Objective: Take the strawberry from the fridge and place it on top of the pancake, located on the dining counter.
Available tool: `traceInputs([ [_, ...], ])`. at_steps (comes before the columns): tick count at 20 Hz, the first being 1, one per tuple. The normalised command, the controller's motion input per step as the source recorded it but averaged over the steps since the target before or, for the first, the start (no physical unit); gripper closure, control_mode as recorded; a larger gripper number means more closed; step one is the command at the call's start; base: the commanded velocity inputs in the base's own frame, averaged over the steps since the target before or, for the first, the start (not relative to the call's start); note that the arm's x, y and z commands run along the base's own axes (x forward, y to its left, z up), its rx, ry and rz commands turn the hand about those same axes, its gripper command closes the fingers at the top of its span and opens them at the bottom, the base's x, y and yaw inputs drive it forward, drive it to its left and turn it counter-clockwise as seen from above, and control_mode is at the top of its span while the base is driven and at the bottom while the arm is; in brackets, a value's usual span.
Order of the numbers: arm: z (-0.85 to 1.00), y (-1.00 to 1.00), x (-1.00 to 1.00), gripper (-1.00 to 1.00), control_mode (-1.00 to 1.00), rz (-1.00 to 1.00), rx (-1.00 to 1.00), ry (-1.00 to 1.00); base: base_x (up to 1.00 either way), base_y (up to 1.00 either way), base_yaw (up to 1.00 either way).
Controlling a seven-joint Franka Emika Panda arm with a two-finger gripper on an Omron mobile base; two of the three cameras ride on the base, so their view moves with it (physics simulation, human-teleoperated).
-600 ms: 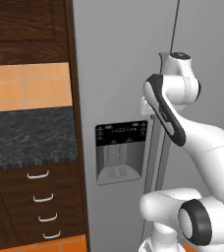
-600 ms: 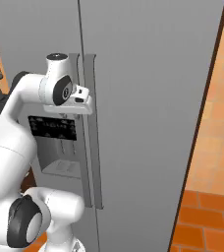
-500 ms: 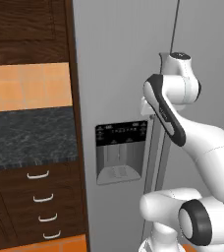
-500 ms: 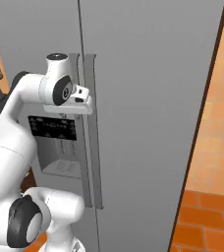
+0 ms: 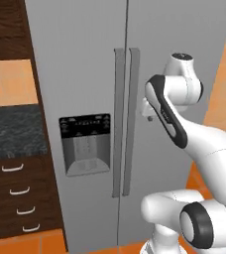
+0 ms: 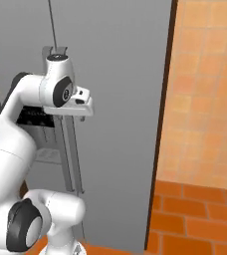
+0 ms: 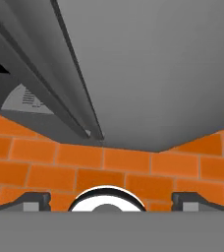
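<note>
Holding the gripper (image 7: 113,199) spread wide and empty, fingertips (image 7: 33,201) well apart with nothing between them, pointing down along the face of the fridge (image 5: 85,59) toward the orange floor (image 7: 133,162). Hovering close to the right door, just to the right of the paired handles (image 5: 127,119) and level with their upper part, probably lining up for a grab at the right-hand one. Leaving the jaws open, most likely because the bar has to fit between them before any pull. Facing two shut doors, with the dispenser (image 5: 85,144) set in the left one. Judging the strawberry to be inside, behind those closed doors; not being able to tell which side or shelf. Treating door-opening as the step in hand, with the fetching and the trip to the pancake not yet begun. Needing next a sideways shift toward the handle and a turn of the hand, so that the fingers straddle the bar rather than run along it; otherwise risking a glancing knock against the door.
</note>
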Motion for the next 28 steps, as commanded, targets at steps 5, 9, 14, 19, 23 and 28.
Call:
traceInputs([
  [5, 0.00, 0.00, 0.00, -1.00, 1.00, 0.00, 0.00, 0.00, -0.55, 0.38, 0.00],
  [9, 0.00, 0.00, 0.00, -1.00, 1.00, 0.00, 0.00, 0.00, -0.02, 0.57, 0.00],
  [14, 0.00, 0.00, 0.00, -1.00, 1.00, 0.00, 0.00, 0.00, 0.02, 0.08, 0.01],
  [19, 0.00, 0.00, 0.00, -1.00, 1.00, 0.00, 0.00, 0.00, 0.10, -0.03, 0.01],
  [23, -0.13, -0.40, 0.29, -1.00, -1.00, 0.00, 0.13, -0.10, 0.00, 0.00, 0.00],
  [28, 0.01, -0.42, 0.23, -1.00, -1.00, 0.00, 0.16, -0.06, 0.00, 0.00, 0.00],
])
